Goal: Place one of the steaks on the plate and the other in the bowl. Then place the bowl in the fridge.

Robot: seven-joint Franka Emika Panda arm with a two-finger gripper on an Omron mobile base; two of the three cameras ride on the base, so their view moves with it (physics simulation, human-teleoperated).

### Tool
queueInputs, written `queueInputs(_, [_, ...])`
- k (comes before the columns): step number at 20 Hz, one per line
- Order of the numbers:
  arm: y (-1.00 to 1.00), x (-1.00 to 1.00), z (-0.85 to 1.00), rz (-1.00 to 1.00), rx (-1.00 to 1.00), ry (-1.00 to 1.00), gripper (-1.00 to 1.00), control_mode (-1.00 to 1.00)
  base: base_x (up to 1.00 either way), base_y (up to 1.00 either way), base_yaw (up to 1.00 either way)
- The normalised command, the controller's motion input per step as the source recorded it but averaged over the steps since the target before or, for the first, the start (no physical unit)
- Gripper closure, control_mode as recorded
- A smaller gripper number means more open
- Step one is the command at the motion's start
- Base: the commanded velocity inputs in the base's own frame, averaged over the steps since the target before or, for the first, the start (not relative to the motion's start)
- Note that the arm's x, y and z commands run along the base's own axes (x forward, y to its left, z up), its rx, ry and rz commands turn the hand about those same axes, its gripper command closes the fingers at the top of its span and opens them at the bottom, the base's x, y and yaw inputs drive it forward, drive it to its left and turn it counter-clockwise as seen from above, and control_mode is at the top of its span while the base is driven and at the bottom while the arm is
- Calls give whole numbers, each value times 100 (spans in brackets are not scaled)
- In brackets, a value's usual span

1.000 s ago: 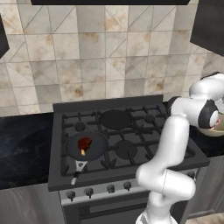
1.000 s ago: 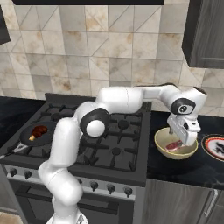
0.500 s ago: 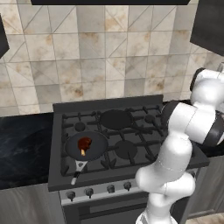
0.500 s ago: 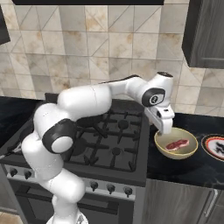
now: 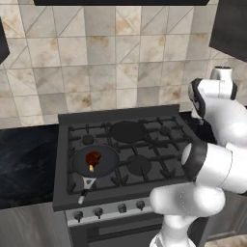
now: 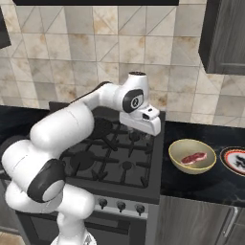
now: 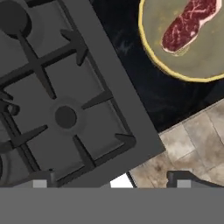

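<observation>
The gripper [image 6: 143, 125] hangs over the right rear part of the stove [image 6: 119, 158], its jaws spread wide with nothing between them. In the hand view its fingertips [image 7: 183, 180] are cut off by the lower edge, so little of them can be made out. The tan bowl [image 6: 192, 156] sits on the dark counter [image 6: 201, 184] just right of the stove, with the pinkish-red marbled steak [image 6: 193, 158] lying inside it. The plate [image 6: 235, 161] stands beside the bowl to the right, cropped by the picture edge, its pattern hard to read. On the near left burner a black frying pan [image 5: 94, 161] holds the dark reddish-brown drumstick [image 5: 92, 158], small and blurred. In the left base view the arm hides the counter to the stove's right.
</observation>
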Motion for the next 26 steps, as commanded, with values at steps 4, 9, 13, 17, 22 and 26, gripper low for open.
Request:
queueInputs(4, [83, 6, 13, 51, 35, 26, -100, -100, 0, 0, 0])
queueInputs(9, [98, -17, 0, 35, 7, 3, -100, -100, 0, 0, 0])
queueInputs(13, [100, -25, -2, 12, 0, -1, -100, -100, 0, 0, 0])
queueInputs(17, [100, -10, -1, 3, -3, -6, -100, -100, 0, 0, 0])
queueInputs(22, [100, -4, 0, 0, -5, -12, -100, -100, 0, 0, 0])
queueInputs(26, [100, 0, -16, -4, -7, -1, -100, -100, 0, 0, 0])
